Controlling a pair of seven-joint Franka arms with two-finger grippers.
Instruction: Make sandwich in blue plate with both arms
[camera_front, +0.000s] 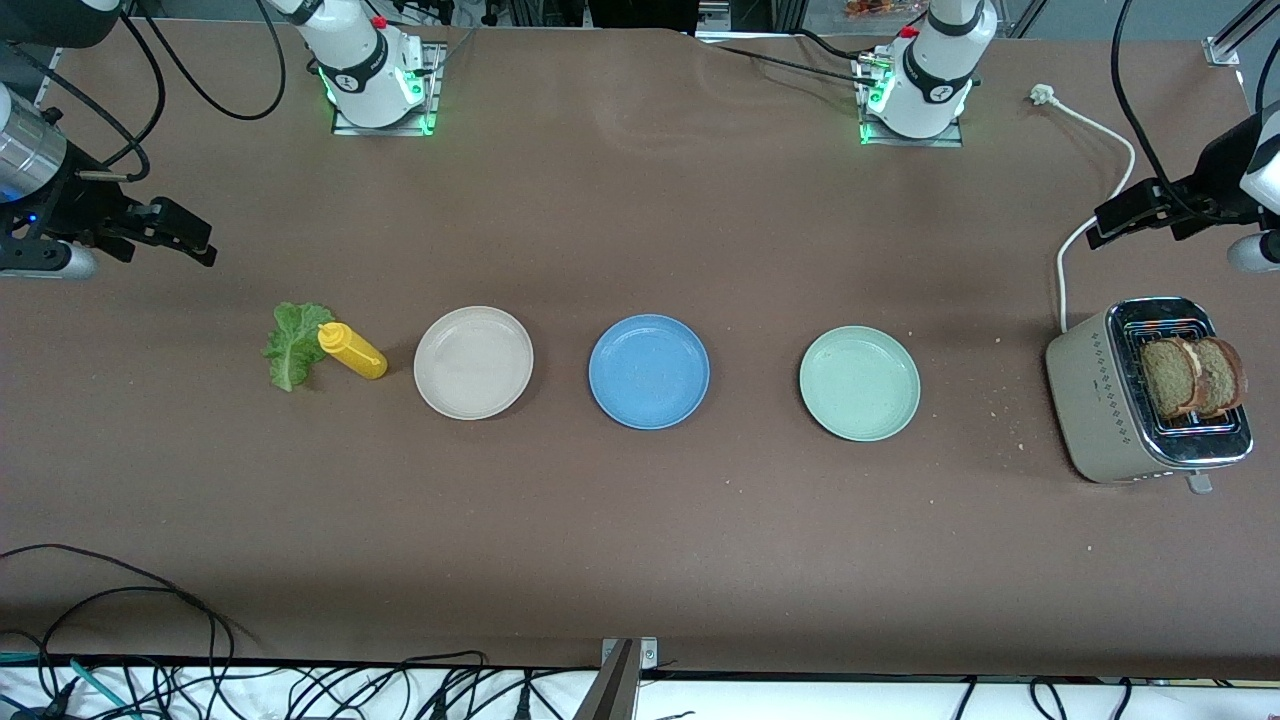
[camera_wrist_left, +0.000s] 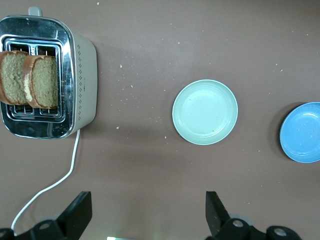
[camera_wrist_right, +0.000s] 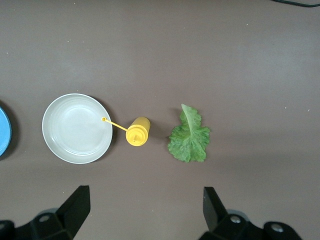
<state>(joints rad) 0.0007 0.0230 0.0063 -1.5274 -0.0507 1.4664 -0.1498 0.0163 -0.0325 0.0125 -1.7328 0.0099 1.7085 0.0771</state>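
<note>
The blue plate (camera_front: 649, 371) lies bare in the middle of the table, between two other plates, and also shows in the wrist views as the blue plate (camera_wrist_left: 302, 132) and the blue plate (camera_wrist_right: 3, 131). Two brown bread slices (camera_front: 1190, 378) (camera_wrist_left: 30, 77) stick up out of a toaster at the left arm's end. A green lettuce leaf (camera_front: 293, 345) (camera_wrist_right: 189, 137) lies flat at the right arm's end. My left gripper (camera_front: 1105, 225) (camera_wrist_left: 148, 210) hangs open and holds nothing, high over the table by the toaster. My right gripper (camera_front: 195, 240) (camera_wrist_right: 145, 205) hangs open and holds nothing, high over the table by the lettuce.
A yellow squeeze bottle (camera_front: 352, 350) (camera_wrist_right: 137, 131) is between the lettuce and a beige plate (camera_front: 473, 362) (camera_wrist_right: 75, 129). A pale green plate (camera_front: 859, 383) (camera_wrist_left: 205, 112) lies between the blue plate and the toaster (camera_front: 1085, 390) (camera_wrist_left: 85, 75). The toaster's white cord (camera_front: 1100, 130) runs toward the left arm's base.
</note>
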